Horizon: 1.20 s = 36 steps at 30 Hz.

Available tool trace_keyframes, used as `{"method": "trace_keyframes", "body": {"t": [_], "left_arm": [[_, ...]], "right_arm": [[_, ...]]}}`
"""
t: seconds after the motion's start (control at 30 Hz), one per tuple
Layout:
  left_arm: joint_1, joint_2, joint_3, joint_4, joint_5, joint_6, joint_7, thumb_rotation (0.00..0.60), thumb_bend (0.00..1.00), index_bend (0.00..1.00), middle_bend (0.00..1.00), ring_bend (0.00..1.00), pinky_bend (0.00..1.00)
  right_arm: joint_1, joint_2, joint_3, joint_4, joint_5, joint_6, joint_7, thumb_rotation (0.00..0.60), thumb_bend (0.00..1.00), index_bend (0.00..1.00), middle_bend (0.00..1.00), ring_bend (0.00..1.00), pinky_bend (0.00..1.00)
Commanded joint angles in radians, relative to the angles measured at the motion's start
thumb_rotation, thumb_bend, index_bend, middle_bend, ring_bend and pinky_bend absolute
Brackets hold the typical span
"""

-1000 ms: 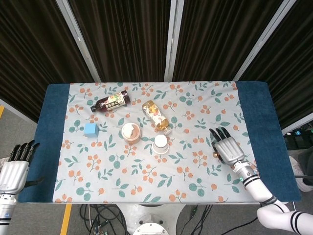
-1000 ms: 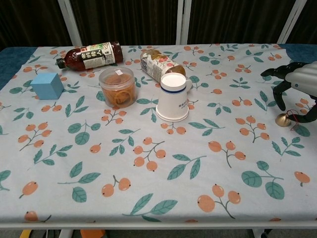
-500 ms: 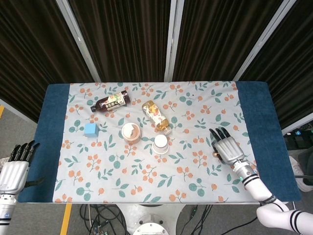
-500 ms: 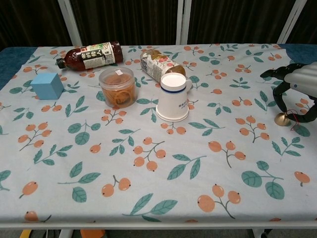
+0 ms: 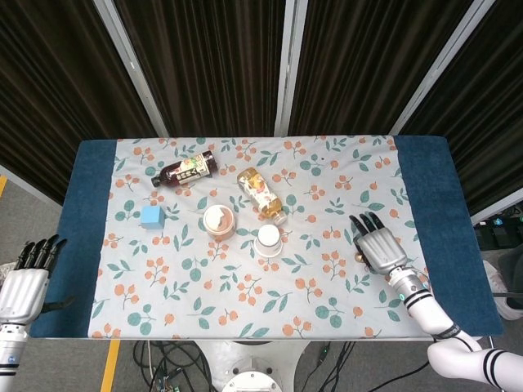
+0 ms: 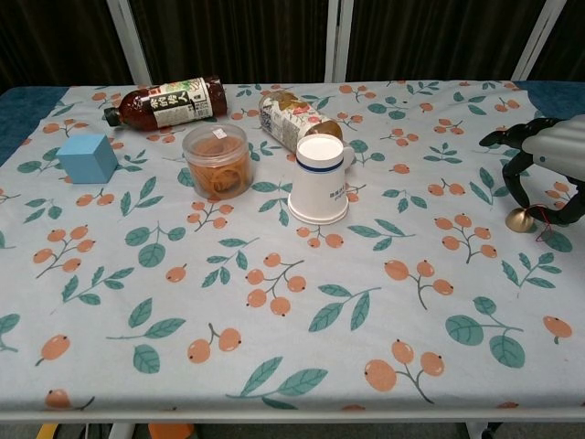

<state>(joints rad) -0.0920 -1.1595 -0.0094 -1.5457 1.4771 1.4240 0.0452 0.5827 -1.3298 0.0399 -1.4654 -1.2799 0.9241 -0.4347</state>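
Brass-coloured small bell [image 6: 521, 219] sitting upright on counter [image 6: 274, 347], right hand [image 6: 547, 160] arching over it, fingers closed on its handle.

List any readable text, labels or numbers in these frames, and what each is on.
Nothing can be read for certain.
dark bottle: label with large characters, too blurred to quote.
patterned bottle: printed label, unreadable.
white paper cup: small dark print, too small.
clear tub: no text visible.

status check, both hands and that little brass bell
Right hand arched over the brass bell, fingers closed on its handle. Left hand open, off the table's edge. Nothing between.
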Motion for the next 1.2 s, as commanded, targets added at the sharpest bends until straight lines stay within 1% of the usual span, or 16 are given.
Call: {"method": "trace_keyframes", "body": {"t": [0.03,0.33,0.53,0.7,0.77,0.8,0.83,0.87,0.9,1.0,1.03,1.07,1.1,1.13,1.17,1.2], "left_arm": [[0.0,0.001,0.0,-0.001,0.0,0.0,0.0,0.6,0.0,0.04,0.0,0.0,0.01],[0.0,0.003,0.001,-0.004,0.001,0.0,0.001,0.6,0.0,0.04,0.0,0.0,0.01],[0.001,0.005,0.001,-0.007,0.001,0.001,0.003,0.6,0.0,0.04,0.0,0.0,0.01],[-0.001,0.003,0.001,-0.01,0.004,0.002,0.007,0.6,0.0,0.04,0.0,0.0,0.01],[-0.001,0.003,0.001,-0.011,0.005,0.001,0.008,0.6,0.0,0.04,0.0,0.0,0.01],[-0.002,0.002,0.002,-0.012,0.006,0.0,0.009,0.6,0.0,0.04,0.0,0.0,0.01],[-0.003,0.002,0.002,-0.012,0.006,-0.001,0.01,0.6,0.0,0.04,0.0,0.0,0.01],[-0.003,0.002,0.002,-0.012,0.006,-0.003,0.011,0.6,0.0,0.04,0.0,0.0,0.01],[-0.004,0.002,0.003,-0.012,0.006,-0.005,0.012,0.6,0.0,0.04,0.0,0.0,0.01],[-0.005,0.001,0.002,-0.011,0.002,-0.008,0.015,0.6,0.0,0.04,0.0,0.0,0.01],[-0.005,0.0,0.002,-0.012,0.001,-0.008,0.015,0.6,0.0,0.04,0.0,0.0,0.01],[-0.005,-0.001,0.002,-0.012,0.001,-0.007,0.014,0.6,0.0,0.04,0.0,0.0,0.01],[-0.004,-0.003,0.003,-0.011,0.003,-0.005,0.015,0.6,0.0,0.04,0.0,0.0,0.01],[-0.004,-0.004,0.004,-0.011,0.005,-0.005,0.015,0.6,0.0,0.04,0.0,0.0,0.01],[-0.003,-0.004,0.005,-0.01,0.006,-0.004,0.015,0.6,0.0,0.04,0.0,0.0,0.01],[-0.003,-0.003,0.006,-0.009,0.006,-0.005,0.015,0.6,0.0,0.04,0.0,0.0,0.01]], "right_arm": [[0.0,-0.001,0.0,0.001,-0.001,0.003,0.002,0.6,0.38,0.62,0.07,0.0,0.01],[-0.014,0.03,0.009,-0.028,-0.052,0.067,0.048,0.6,0.41,0.66,0.1,0.0,0.02],[-0.039,0.103,0.028,-0.108,-0.116,0.164,0.087,0.6,0.42,0.7,0.12,0.0,0.03],[-0.061,0.197,0.019,-0.224,-0.217,0.218,0.254,0.6,0.42,0.73,0.13,0.0,0.03],[-0.081,0.198,0.033,-0.173,-0.236,0.287,0.167,0.6,0.42,0.74,0.14,0.0,0.03],[-0.096,0.175,0.052,-0.123,-0.221,0.335,0.072,0.6,0.42,0.75,0.15,0.0,0.03],[-0.104,0.157,0.063,-0.1,-0.198,0.351,0.029,0.6,0.42,0.76,0.15,0.0,0.04],[-0.11,0.147,0.068,-0.098,-0.172,0.346,0.02,0.6,0.42,0.76,0.16,0.0,0.04],[-0.11,0.148,0.063,-0.126,-0.152,0.318,0.058,0.6,0.42,0.76,0.16,0.0,0.04],[-0.093,0.183,0.023,-0.196,-0.213,0.245,0.221,0.6,0.42,0.77,0.16,0.0,0.04],[-0.092,0.187,0.021,-0.185,-0.235,0.254,0.207,0.6,0.42,0.77,0.16,0.0,0.04],[-0.095,0.178,0.029,-0.15,-0.254,0.289,0.131,0.6,0.42,0.78,0.16,0.0,0.04],[-0.104,0.147,0.049,-0.093,-0.263,0.346,0.002,0.6,0.42,0.78,0.16,0.0,0.04],[-0.11,0.124,0.061,-0.071,-0.25,0.365,-0.049,0.6,0.42,0.79,0.16,0.0,0.04],[-0.114,0.113,0.065,-0.09,-0.216,0.349,-0.031,0.6,0.41,0.79,0.16,0.0,0.04],[-0.113,0.125,0.059,-0.162,-0.171,0.289,0.083,0.6,0.41,0.79,0.16,0.0,0.04]]}}
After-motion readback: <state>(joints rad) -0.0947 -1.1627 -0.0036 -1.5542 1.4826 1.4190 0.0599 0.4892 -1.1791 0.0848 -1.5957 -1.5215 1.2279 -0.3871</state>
